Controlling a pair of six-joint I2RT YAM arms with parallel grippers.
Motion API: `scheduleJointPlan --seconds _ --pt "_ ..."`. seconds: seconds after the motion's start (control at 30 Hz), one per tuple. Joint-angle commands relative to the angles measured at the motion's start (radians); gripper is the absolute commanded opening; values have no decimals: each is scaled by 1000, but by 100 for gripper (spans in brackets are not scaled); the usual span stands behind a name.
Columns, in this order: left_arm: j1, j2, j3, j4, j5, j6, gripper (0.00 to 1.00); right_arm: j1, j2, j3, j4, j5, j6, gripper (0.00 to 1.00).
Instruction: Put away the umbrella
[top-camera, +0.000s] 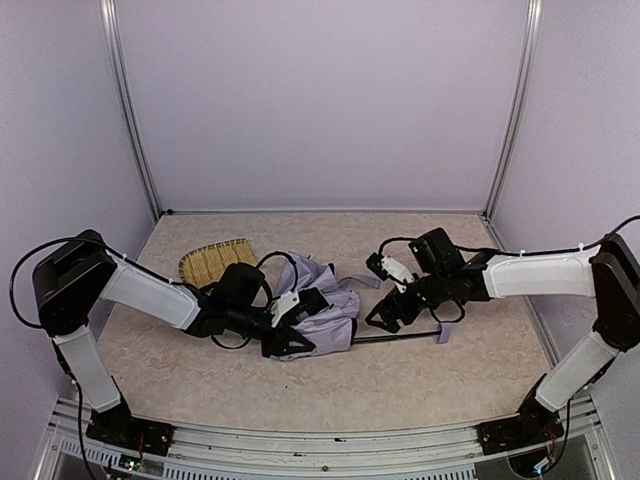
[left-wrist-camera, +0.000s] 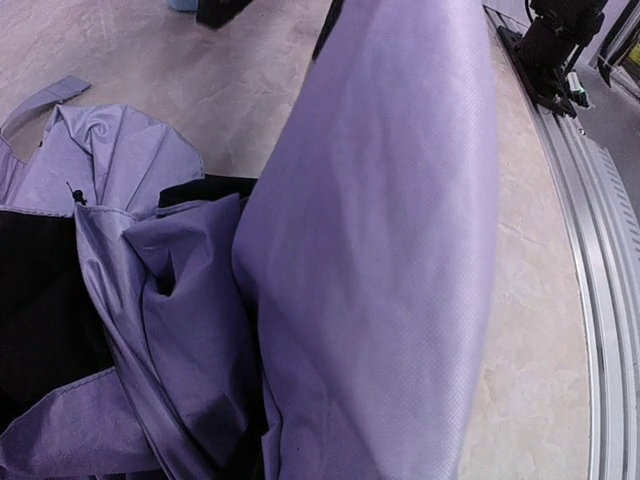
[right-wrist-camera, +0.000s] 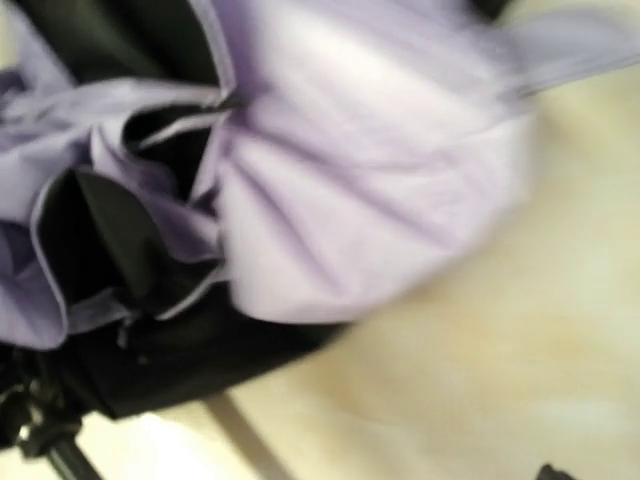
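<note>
The left claw (top-camera: 292, 338) is buried in the crumpled canopy of the umbrella (top-camera: 330, 303), which lies in the middle of the counter (top-camera: 420, 390); I cannot tell whether it grips the fabric. The right claw (top-camera: 386, 314) stands wide open and holds nothing, just right of the canopy, above the black shaft (top-camera: 400, 338). A straw tray (top-camera: 212, 262) sits behind the left arm, and bare counter runs along the near edge.

One umbrella (top-camera: 325, 310), one woven straw tray (top-camera: 212, 260), two arms (top-camera: 150, 290) (top-camera: 540, 272).
</note>
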Motion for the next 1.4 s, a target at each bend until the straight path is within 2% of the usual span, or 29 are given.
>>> scheduleJointPlan --seconds 0.0,0.07,0.17,0.27,0.33,0.47,0.57,0.8,0.97,1.2,1.3,1.37 --pt "52 69 4 -117 77 -105 14 20 -178 -34 -45 217 -63 89" --pt "73 86 17 -124 114 -129 13 118 -257 -73 13 265 -162 88" --pt "94 115 40 -144 151 -153 12 344 -328 -178 169 364 -402 87" --pt "99 139 57 -159 175 -160 11 513 -302 -237 305 430 -584 87" --pt "100 156 68 -173 193 -159 11 546 -224 -200 344 478 -651 89" --pt "100 196 95 -219 232 -139 10 540 -32 -132 468 615 -804 94" --pt "100 214 117 -273 248 -119 8 504 55 -101 537 603 -883 96" --pt "100 235 136 -346 288 -66 6 408 190 -20 540 563 -951 96" --pt "100 265 164 -396 357 -11 5 358 270 21 462 517 -929 94" --pt "98 329 259 -591 493 168 5 304 359 72 309 442 -832 86" --pt "100 349 310 -677 540 251 12 289 375 81 237 415 -788 78" --pt "105 346 329 -678 555 263 19 287 381 85 187 403 -765 71"
